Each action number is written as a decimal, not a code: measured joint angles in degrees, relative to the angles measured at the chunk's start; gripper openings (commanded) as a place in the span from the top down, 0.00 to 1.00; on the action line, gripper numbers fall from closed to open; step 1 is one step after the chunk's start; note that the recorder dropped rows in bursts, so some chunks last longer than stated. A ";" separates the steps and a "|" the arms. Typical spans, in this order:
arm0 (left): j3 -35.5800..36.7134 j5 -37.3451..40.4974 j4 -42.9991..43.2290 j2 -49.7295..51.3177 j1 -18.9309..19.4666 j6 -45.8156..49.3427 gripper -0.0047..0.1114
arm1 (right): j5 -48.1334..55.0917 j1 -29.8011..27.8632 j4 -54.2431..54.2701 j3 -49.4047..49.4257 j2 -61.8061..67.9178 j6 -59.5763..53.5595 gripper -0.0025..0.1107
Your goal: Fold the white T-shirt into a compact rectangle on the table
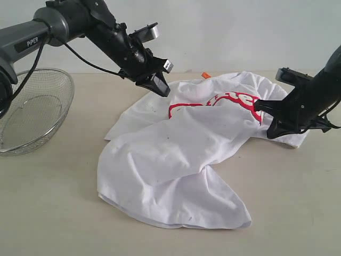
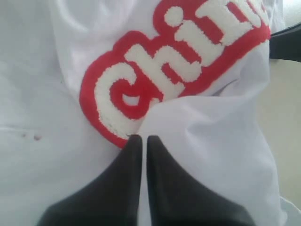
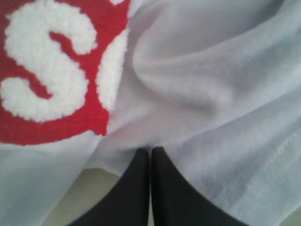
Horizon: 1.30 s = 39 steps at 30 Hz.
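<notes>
The white T-shirt (image 1: 170,154) lies crumpled on the table (image 1: 53,202), its lower part folded up over the red lettering band (image 1: 234,98). My left gripper (image 1: 161,87) is above the shirt, near the left end of the band. In the left wrist view it (image 2: 140,138) is shut, and a fold of cloth (image 2: 211,155) runs from its tips across the band (image 2: 89,94). My right gripper (image 1: 258,105) is at the right end of the band. There it (image 3: 150,149) is shut on a raised fold of the shirt (image 3: 211,70), with bare table (image 3: 80,193) showing below.
A wire mesh bowl (image 1: 32,112) stands at the left edge of the table, under the left arm. A small orange object pokes out at the shirt's far edge. A pale wall rises behind the table.
</notes>
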 measured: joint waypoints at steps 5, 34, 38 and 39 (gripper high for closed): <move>0.00 0.00 0.00 0.00 0.00 0.11 0.92 | -0.11 0.00 -0.11 0.00 0.61 0.00 0.98; 0.00 0.00 -0.20 -0.90 0.00 0.68 0.92 | 14.31 -2.95 -24.68 -24.09 11.60 13.59 0.98; 0.00 0.00 -0.20 -2.49 0.00 0.68 0.92 | 17.45 -2.93 -26.25 -29.94 14.23 13.71 0.98; 0.00 0.00 -0.20 -2.83 0.00 0.68 0.92 | 17.77 -2.93 -26.58 -31.19 14.85 13.71 0.98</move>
